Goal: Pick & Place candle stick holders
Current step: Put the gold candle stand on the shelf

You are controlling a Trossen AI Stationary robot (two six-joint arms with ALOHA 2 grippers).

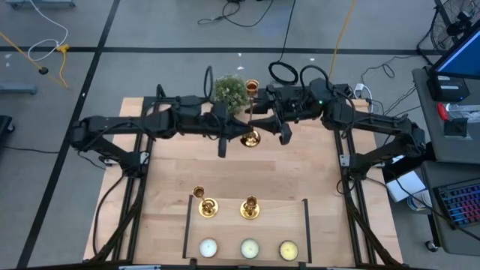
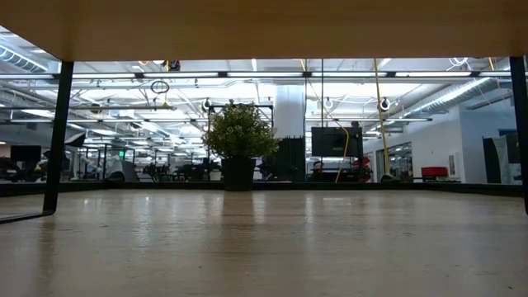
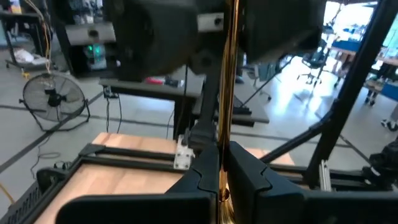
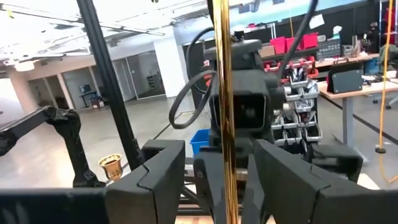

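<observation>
Above the desk's (image 1: 315, 172) far end, left gripper (image 3: 221, 177) jaws clamp a candle stick holder (image 1: 250, 138) stem; right gripper (image 4: 221, 180) jaws sit half-open around it.

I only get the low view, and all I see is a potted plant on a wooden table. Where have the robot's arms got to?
Observer: Seen from above, both arms meet over the far side of the table, right beside that plant.
Operator: Doing what up there?
Observer: The left gripper is shut on the thin stem of a gold candlestick, which it holds upright.
Operator: And the other one?
Observer: The right gripper has its fingers open on either side of that same stem, with a gap showing on each side.
</observation>
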